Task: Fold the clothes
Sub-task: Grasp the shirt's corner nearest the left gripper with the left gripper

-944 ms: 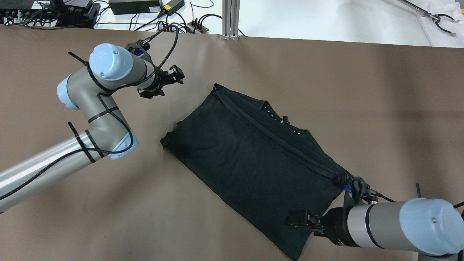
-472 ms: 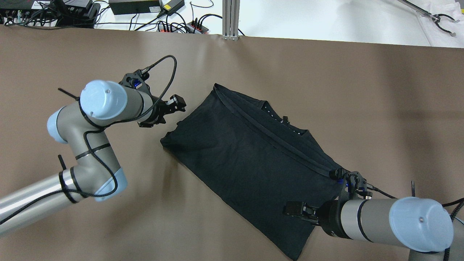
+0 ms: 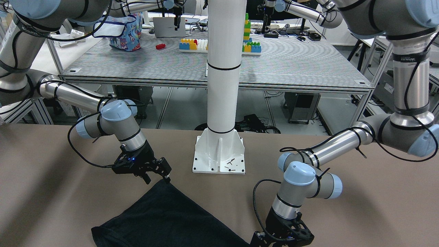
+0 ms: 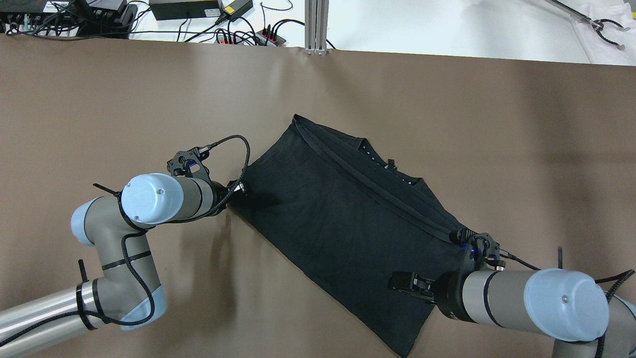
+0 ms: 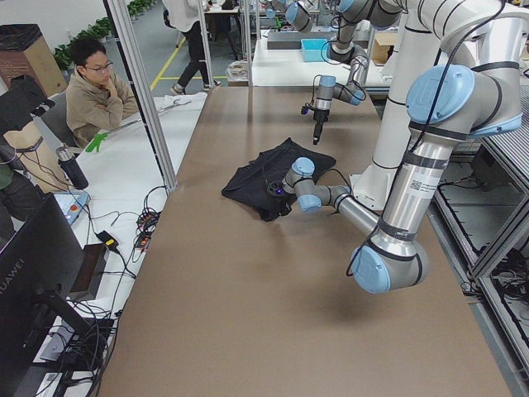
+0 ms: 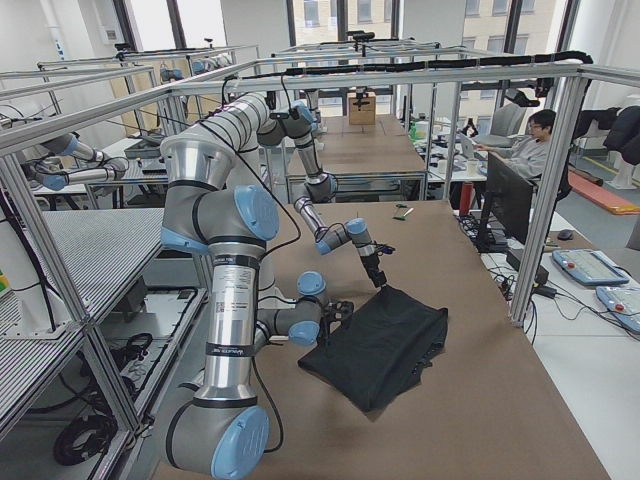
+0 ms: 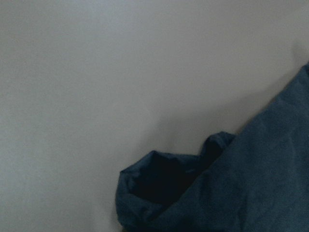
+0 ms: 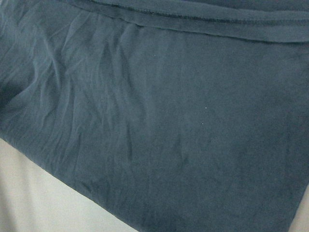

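Note:
A black garment (image 4: 348, 214) lies folded in a slanted rectangle on the brown table (image 4: 99, 99). It also shows in the front view (image 3: 164, 219). My left gripper (image 4: 237, 190) is low at the garment's left corner, one fingertip above the cloth, and looks open. The left wrist view shows that bunched corner (image 7: 164, 183) close below. My right gripper (image 4: 400, 283) is open above the garment's near right part. It also shows in the front view (image 3: 157, 176), just above the cloth's corner, holding nothing. The right wrist view is filled by flat cloth (image 8: 169, 121).
The white robot pedestal (image 3: 219, 154) stands at the table's near edge between the arms. Cables and power supplies (image 4: 198, 10) and an aluminium post (image 4: 316, 25) lie past the far edge. An operator (image 5: 99, 91) sits beside the table's left end.
My left arm has swung from beside the garment's far corner down to the garment's left corner. My right gripper has crept slightly farther over the cloth. The garment has not moved.

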`<state>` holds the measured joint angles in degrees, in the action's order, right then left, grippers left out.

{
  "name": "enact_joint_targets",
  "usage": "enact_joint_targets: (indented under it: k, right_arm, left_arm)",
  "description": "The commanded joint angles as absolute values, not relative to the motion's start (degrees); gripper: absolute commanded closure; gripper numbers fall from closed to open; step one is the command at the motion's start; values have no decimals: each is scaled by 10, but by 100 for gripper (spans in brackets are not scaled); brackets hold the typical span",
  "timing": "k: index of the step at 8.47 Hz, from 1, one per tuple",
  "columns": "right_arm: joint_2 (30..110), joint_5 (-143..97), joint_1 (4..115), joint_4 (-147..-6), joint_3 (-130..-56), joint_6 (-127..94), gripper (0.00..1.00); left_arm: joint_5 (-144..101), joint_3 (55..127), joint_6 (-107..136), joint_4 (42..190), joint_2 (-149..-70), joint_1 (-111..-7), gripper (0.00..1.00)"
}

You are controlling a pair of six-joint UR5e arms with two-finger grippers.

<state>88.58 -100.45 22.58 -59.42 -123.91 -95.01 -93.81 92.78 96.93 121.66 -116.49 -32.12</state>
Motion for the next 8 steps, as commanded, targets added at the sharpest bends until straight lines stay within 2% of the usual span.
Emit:
enact_joint_targets:
  k: [1, 2, 3, 5, 6, 7, 8]
  right_arm:
    - [885, -1005, 225, -594, -1234, -970, 5]
    - [884, -1004, 224, -593, -1227, -970, 5]
    - [884, -1005, 224, -593, -1227, -970, 5]
    - [883, -1004, 223, -593, -1227, -970, 5]
    - [883, -1004, 223, -593, -1225, -970, 5]
    - [883, -1004, 223, -593, -1225, -970, 5]
    - [883, -1004, 223, -593, -1225, -970, 5]
  left_arm:
    - [-940, 881, 948, 1223, -1170, -349, 30]
    - [-940, 872, 925, 1223, -1172, -365, 31]
    - [-942, 868, 917, 1223, -1173, -371, 42]
    - [-946, 871, 924, 1223, -1186, -367, 75]
    - [-948, 887, 925, 1223, -1185, -366, 72]
    - [-964, 909, 925, 1219, -1174, -366, 51]
    - [-966, 934, 927, 1216, -1160, -366, 43]
